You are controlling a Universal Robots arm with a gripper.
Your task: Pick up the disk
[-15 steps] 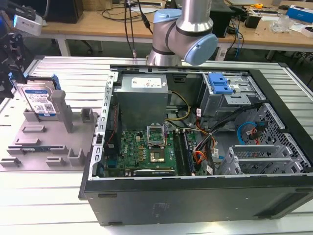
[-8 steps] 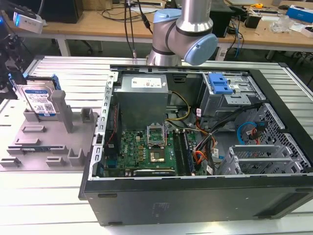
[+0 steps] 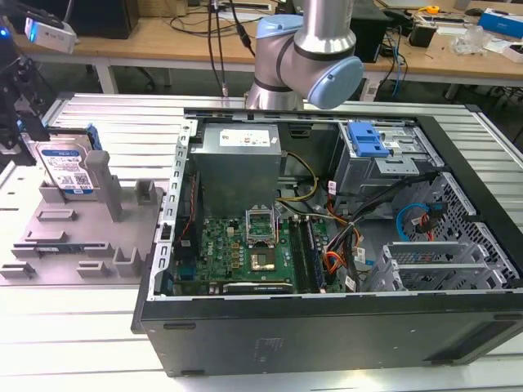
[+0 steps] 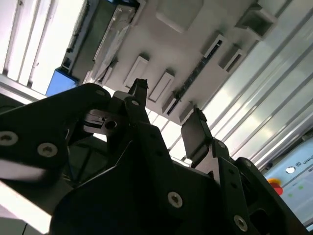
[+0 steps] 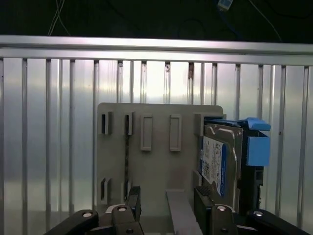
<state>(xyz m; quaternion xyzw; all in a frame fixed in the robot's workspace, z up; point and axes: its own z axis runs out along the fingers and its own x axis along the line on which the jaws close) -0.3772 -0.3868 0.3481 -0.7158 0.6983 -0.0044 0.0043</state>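
"Looking for the disk [image 3: 69,167]: where is it?"
"Standing on edge in the grey fixture [image 3: 82,245], at the exterior view's left, outside the case [image 3: 327,327]."
"And the gripper [image 5: 167,203]?"
"Spread wide, nothing in it. In the first wrist view one finger [image 5: 203,198] is near the disk; I cannot tell whether it touches."
"How will it handle?"
"Stiff metal, heavy for its size, I'd judge. The smooth faces may slip, and it dislikes knocks. Grip squarely across the flat faces or the blue rails [image 5: 257,149]."
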